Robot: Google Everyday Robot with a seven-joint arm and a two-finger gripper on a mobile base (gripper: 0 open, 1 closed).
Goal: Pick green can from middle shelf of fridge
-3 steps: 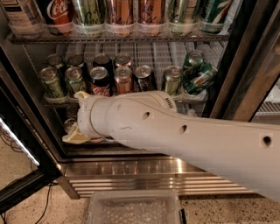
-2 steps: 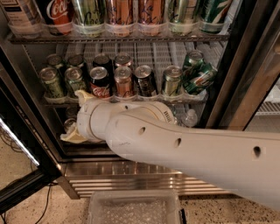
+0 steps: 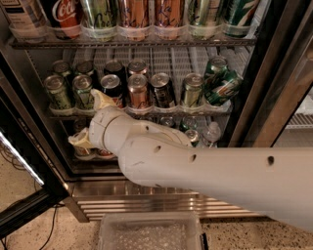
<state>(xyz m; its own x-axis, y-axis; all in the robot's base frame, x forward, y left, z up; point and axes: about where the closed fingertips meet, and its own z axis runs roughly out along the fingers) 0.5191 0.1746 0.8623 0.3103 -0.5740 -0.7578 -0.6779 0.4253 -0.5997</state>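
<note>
The fridge (image 3: 274, 73) stands open. Its middle shelf (image 3: 161, 111) holds two rows of cans. Pale olive-green cans stand at the front left (image 3: 56, 92) (image 3: 82, 91) and one right of centre (image 3: 191, 90). My gripper (image 3: 90, 118) is open and empty at the shelf's front left. Its upper finger (image 3: 103, 97) rises in front of a black can (image 3: 112, 86), just right of the second green can. Its lower finger (image 3: 78, 140) hangs before the lower rack. My white arm (image 3: 205, 166) covers much of the lower rack.
Two dark 7UP cans (image 3: 221, 86) lean at the shelf's right end. The rack above (image 3: 132, 43) holds a Coca-Cola can (image 3: 66, 14) and tall cans. The black door (image 3: 22, 161) stands open on the left. A ribbed steel base (image 3: 98, 201) and a clear plastic bin (image 3: 146, 233) lie below.
My gripper has risen a little from the lower rack level to the front of the middle shelf. The forearm has dropped and swung lower across the view. The cans have not moved.
</note>
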